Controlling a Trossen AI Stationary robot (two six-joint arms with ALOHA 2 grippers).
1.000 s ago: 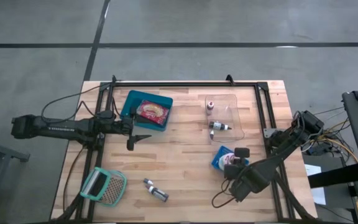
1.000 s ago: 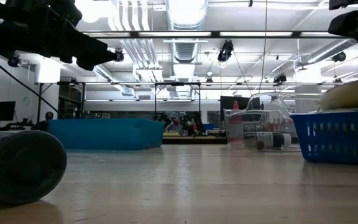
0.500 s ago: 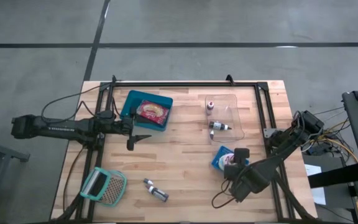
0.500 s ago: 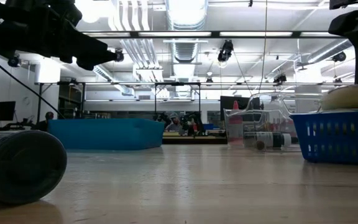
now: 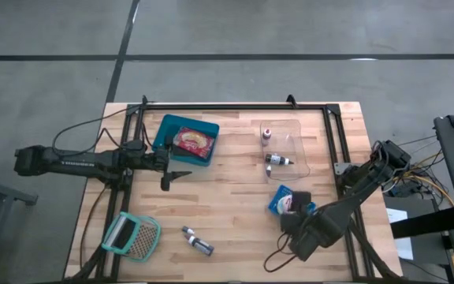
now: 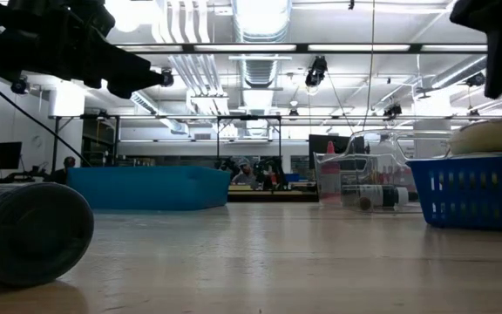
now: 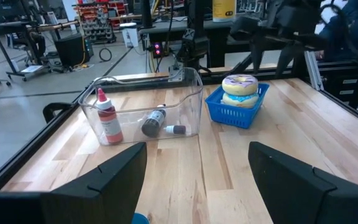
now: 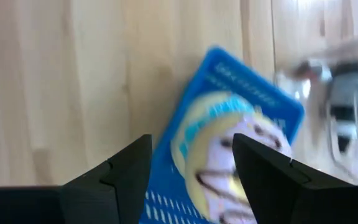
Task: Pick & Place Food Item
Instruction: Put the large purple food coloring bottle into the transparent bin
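Overhead, table-level & two wrist cams share blue basket (image 5: 278,201).

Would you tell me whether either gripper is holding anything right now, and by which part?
Nothing is held. The right gripper hangs open above the donut in the blue basket; the left gripper is open and empty.

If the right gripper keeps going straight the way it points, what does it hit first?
Most likely the frosted doughnut in the small blue plastic basket, framed between the right gripper's open jaws; depth is unclear.
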